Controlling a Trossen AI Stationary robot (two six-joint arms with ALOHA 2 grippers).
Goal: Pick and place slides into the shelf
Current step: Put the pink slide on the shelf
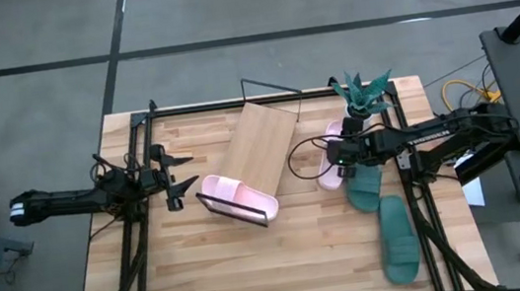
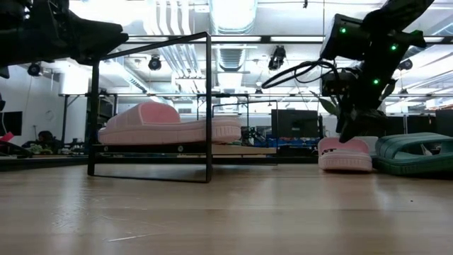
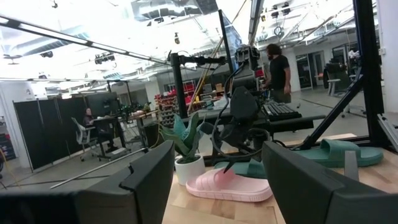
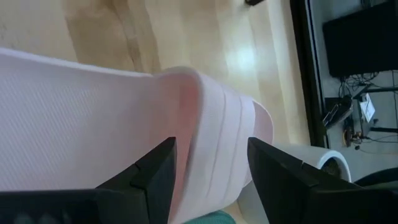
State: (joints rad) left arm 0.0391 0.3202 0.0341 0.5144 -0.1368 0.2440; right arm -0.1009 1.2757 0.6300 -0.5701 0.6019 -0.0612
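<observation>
One pale pink slide (image 1: 237,198) lies on the shelf (image 1: 262,145), a light-wood board in a black wire frame at mid-table. A second pink slide (image 1: 330,170) rests sole-down on the table, right of the shelf. My right gripper (image 4: 208,165) hangs open just over it, slanting down, with one finger on each side of the strap. Two dark teal slides (image 1: 366,189) (image 1: 399,240) lie on the table to the right. My left gripper (image 1: 177,180) waits open in the air, left of the shelf. My right gripper comes at the pink slide's strap (image 4: 214,124) from above, slanting down, its open fingers (image 4: 155,177) astride the strap's edge. Whether they touch the strap, I cannot tell. The slide sits flat on the table (image 2: 345,154).
A potted plant (image 1: 362,98) in a white pot stands at the far right, just behind the right gripper. Black frame rails (image 1: 417,206) run along both table sides. Bare tabletop (image 1: 285,272) lies along the near edge. A person (image 3: 278,65) stands in the room beyond.
</observation>
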